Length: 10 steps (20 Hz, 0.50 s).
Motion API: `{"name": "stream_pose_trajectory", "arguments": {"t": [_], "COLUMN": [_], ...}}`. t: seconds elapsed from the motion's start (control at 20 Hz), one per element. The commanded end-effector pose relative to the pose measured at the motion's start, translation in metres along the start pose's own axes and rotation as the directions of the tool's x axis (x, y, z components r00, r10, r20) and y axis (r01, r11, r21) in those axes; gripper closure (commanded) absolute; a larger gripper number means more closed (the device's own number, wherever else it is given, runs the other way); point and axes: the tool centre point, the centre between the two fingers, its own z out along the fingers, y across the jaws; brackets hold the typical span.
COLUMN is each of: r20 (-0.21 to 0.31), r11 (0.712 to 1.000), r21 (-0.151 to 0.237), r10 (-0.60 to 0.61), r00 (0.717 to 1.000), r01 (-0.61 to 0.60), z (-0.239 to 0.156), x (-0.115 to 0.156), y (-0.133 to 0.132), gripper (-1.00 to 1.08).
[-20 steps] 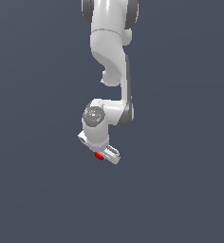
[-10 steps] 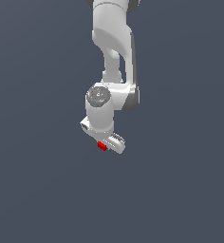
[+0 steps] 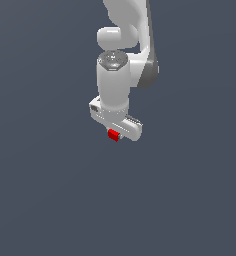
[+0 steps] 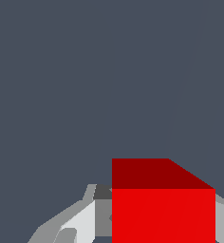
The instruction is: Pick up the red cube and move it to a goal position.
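Against featureless slate-grey, fingers [image 3: 116, 134] clamp the red cube [image 3: 113, 135]; a slackened hold could drop it short of goal.

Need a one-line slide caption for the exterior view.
Panda gripper holding the red cube between its jaws, against a plain dark grey background.

backdrop [image 3: 45, 190]: plain flat dark slate-grey, fills exterior view | same grey backdrop [image 4: 61, 85] fills wrist view | uniform tone, no texture or markings | edge/horizon: cannot tell | surface vs wall: cannot tell | other non-task objects visible: only this grey field
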Motion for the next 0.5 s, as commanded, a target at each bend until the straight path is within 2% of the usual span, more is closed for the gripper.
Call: {"name": "stream_pose_trajectory", "arguments": {"t": [0.0,0.45], "r20": [0.000,-0.001], "r11": [1.000,1.000], "r21": [0.000,-0.001], "r10": [0.000,0.000], "r00": [1.000,1.000], "r01": [0.000,0.000], "z": [-0.022,-0.077], "x": [-0.010,-0.033], "y": [-0.001,-0.004], "gripper": [1.08,1.08]}}
